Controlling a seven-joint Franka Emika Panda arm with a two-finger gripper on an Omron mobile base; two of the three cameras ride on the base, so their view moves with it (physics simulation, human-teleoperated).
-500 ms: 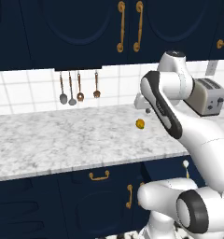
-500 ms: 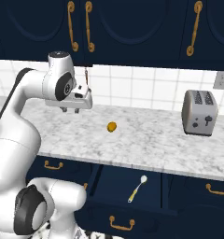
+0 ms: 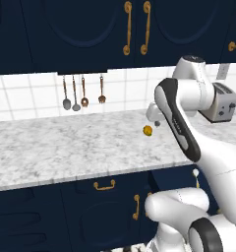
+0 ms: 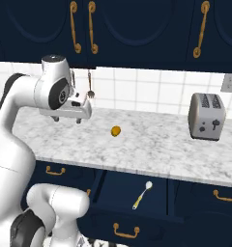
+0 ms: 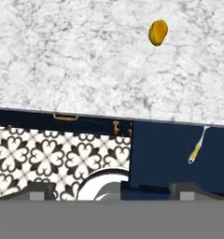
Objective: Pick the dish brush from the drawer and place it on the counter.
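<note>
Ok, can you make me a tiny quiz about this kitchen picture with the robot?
1. True or false: the slim dish brush with the white round head lies inside the open dark navy drawer.
2. What sits on the white-and-grey marbled counter nearest the small oval yellow-orange fruit? A) silver toaster B) plate C) cup
3. Fill in: the robot's two-finger gripper is ____ and holds nothing.

Key: 1 true; 2 A; 3 open.

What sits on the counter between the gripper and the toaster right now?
In the right base view, one small yellow-orange fruit lies on the counter between the gripper and the toaster; otherwise bare marble.
</note>
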